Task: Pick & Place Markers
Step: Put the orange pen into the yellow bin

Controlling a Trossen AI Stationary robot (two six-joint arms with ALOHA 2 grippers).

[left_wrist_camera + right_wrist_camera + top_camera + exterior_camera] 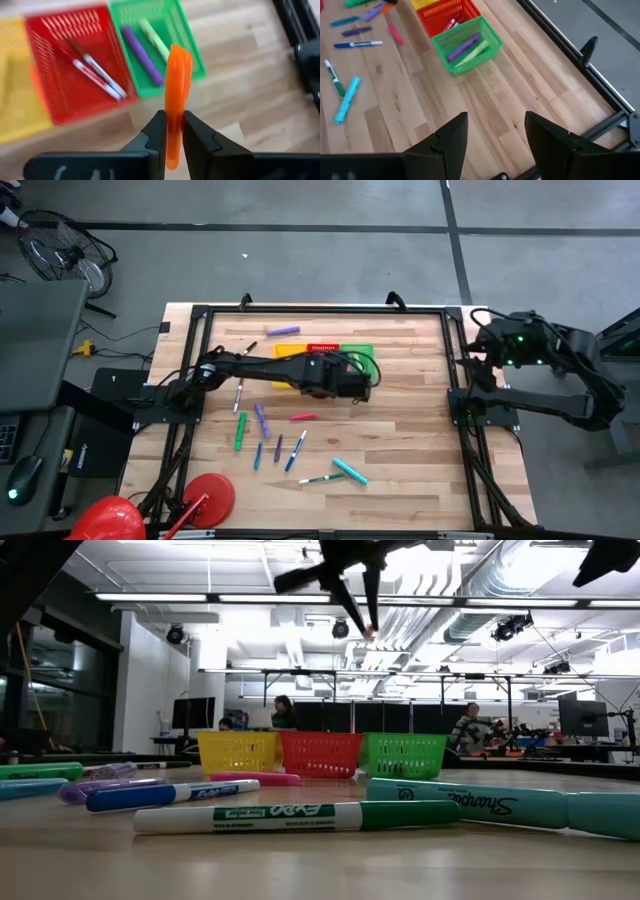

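L gripper (170,131) hangs above the table w/ jaws clamped on an orange marker (176,95), tip pointing out ahead; green basket (172,30) sits just beyond that tip, red basket (60,70) and yellow basket (12,100) off to one side. Best bet: pick the matching basket, centre the marker over it, go low before letting go so it doesn't bounce out. R gripper (495,132) waits at the table edge, jaws apart, nothing in them.

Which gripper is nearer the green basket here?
Left. The left gripper hangs just beside the green basket, jaws shut on an orange marker. The right gripper waits open at the table's right edge, well away from the basket.
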